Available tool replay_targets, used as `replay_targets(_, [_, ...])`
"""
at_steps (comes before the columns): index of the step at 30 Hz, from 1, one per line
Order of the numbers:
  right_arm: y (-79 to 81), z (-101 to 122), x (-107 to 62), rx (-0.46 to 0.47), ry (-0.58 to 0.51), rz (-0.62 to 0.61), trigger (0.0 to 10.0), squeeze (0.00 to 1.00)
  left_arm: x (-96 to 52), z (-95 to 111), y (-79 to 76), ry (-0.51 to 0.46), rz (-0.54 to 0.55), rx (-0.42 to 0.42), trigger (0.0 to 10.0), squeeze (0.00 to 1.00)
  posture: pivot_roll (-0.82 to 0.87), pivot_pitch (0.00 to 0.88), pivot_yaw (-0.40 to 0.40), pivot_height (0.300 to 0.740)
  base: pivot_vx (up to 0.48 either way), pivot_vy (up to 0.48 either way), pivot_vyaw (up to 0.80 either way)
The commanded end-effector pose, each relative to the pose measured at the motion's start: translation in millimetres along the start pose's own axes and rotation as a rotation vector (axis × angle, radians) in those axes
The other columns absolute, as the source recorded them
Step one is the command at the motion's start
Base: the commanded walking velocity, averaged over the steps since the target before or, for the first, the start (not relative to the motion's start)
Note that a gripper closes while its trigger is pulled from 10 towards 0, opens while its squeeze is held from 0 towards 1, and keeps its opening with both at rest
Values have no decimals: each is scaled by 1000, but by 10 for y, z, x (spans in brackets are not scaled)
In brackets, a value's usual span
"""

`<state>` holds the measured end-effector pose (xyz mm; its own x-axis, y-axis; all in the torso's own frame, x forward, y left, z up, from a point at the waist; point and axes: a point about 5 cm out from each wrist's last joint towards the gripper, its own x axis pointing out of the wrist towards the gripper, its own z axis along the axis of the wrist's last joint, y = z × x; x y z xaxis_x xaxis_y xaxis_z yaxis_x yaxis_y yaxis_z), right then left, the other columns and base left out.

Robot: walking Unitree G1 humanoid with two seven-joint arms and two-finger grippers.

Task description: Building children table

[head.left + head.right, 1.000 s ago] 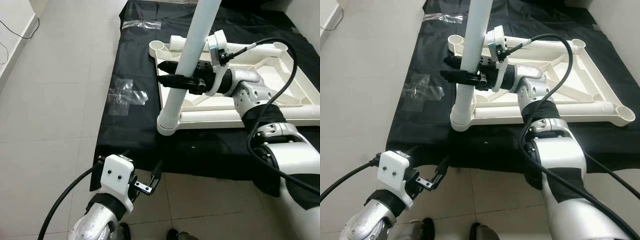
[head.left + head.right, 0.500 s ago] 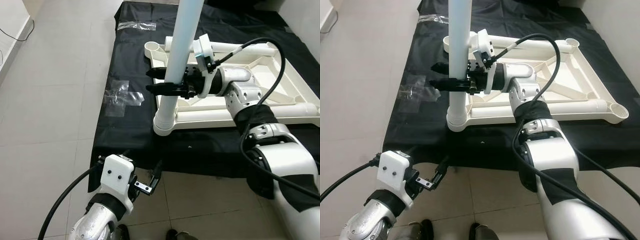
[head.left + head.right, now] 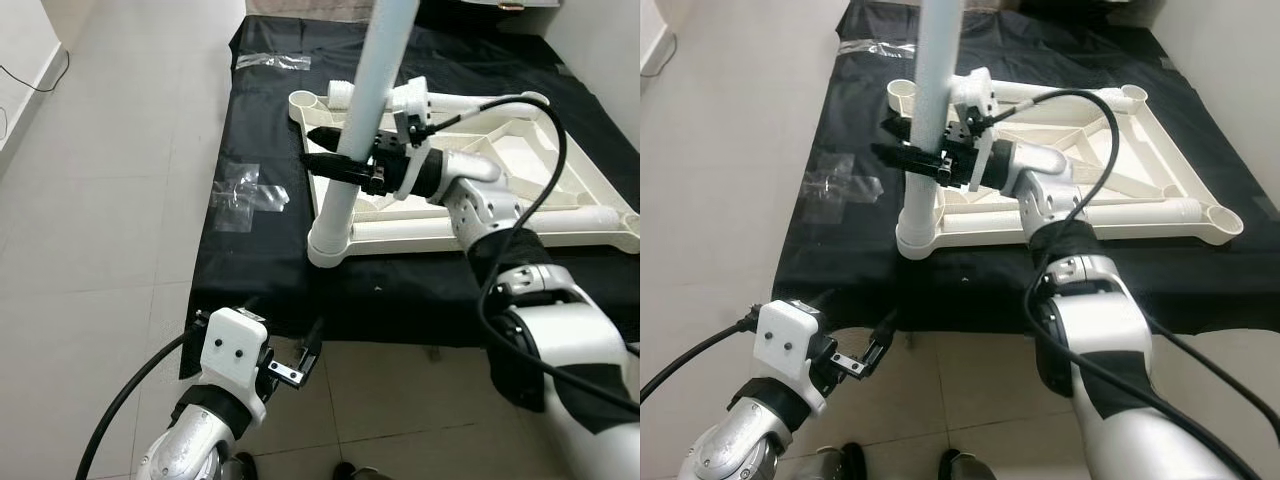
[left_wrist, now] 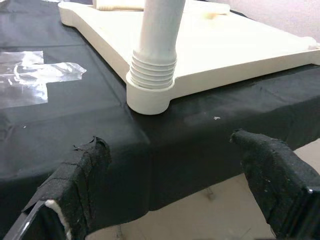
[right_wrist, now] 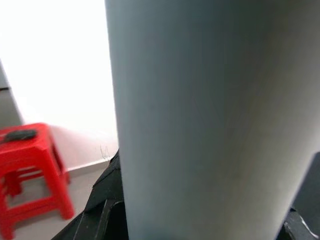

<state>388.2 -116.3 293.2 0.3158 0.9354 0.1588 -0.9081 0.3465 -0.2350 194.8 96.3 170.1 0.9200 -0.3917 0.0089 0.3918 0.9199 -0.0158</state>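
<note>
Right gripper (image 3: 335, 160) pinching table leg (image 3: 358, 120), seated in tabletop (image 3: 560, 200) near-left corner socket. Left gripper (image 3: 300, 362) spread, idle. Risk: leg tilted, threads cross, jam.

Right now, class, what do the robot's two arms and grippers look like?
Both arms are silver with black bands and thick black cables. The left gripper has a white boxy housing with two dark dots; its fingers are wrapped in black cloth tape. The right gripper is black.

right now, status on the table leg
Right gripper shut on table leg, leg upright in tabletop corner socket. Left gripper open, idle. Nothing in the way.
</note>
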Motion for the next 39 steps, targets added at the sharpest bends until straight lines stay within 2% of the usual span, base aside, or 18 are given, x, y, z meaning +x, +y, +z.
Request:
replay_targets(1, [76,-489,-130,128,150,-73,10000,0,-8,-41,-4,17,-6,4,10000,0,81,259,-99,740,0,0,0])
replay_targets(7, [105,-557,-82,119,162,-150,10000,0,9,-33,12,13,-4,7,10000,0,79,257,-98,740,0,0,0])
replay_targets(11, [84,-627,-9,146,194,-301,10000,0,17,-27,20,9,-2,7,10000,0,77,262,-97,740,0,0,0])
replay_targets(13, [84,-627,-9,146,194,-301,10000,0,17,-27,20,9,-2,7,10000,0,77,262,-97,740,0,0,0])
replay_targets(15, [57,-671,3,162,219,-389,10000,0,20,-26,21,9,-2,9,10000,0,76,263,-98,740,0,0,0])
replay_targets(16, [57,-671,3,162,219,-389,10000,0,20,-26,21,9,-2,9,10000,0,76,263,-98,740,0,0,0])
replay_targets(17, [24,-705,-13,165,240,-470,10000,0,21,-25,20,9,-1,10,10000,0,78,266,-97,740,0,0,0])
replay_targets(18, [24,-705,-13,165,240,-470,10000,0,21,-25,20,9,-1,10,10000,0,78,266,-97,740,0,0,0])
replay_targets(19, [-19,-727,-41,169,257,-560,10000,0,24,-23,20,8,0,11,10000,0,81,266,-101,740,0,0,0])
replay_targets(20, [-19,-727,-41,169,257,-560,10000,0,24,-23,20,8,0,11,10000,0,81,266,-101,740,0,0,0])
replay_targets(21, [-63,-733,-71,173,261,-655,10000,0,24,-22,22,8,1,11,10000,0,81,266,-101,740,0,0,0])
replay_targets(23, [-63,-733,-71,173,261,-655,10000,0,24,-22,22,8,1,11,10000,0,81,266,-101,740,0,0,0])
replay_targets(26, [-130,-742,-133,182,270,-865,10000,0,27,-21,35,7,4,16,10000,0,77,269,-100,740,0,0,0])
replay_targets(29, [-137,-747,-140,193,264,-912,10000,0,30,-22,38,6,5,16,10000,0,76,267,-97,740,0,0,0])
replay_targets(31, [-146,-753,-152,183,262,-1017,10000,0,35,-21,42,5,5,15,10000,0,77,267,-96,740,0,0,0])
replay_targets(32, [-146,-753,-152,183,262,-1017,10000,0,35,-21,42,5,5,15,10000,0,77,267,-96,740,0,0,0])
replay_targets(38, [-167,-728,-159,147,253,-1233,10000,0,35,-21,54,4,9,17,10000,0,82,267,-96,740,0,0,0])
replay_targets(39, [-167,-728,-159,147,253,-1233,10000,0,35,-21,54,4,9,17,10000,0,82,267,-96,740,0,0,0])
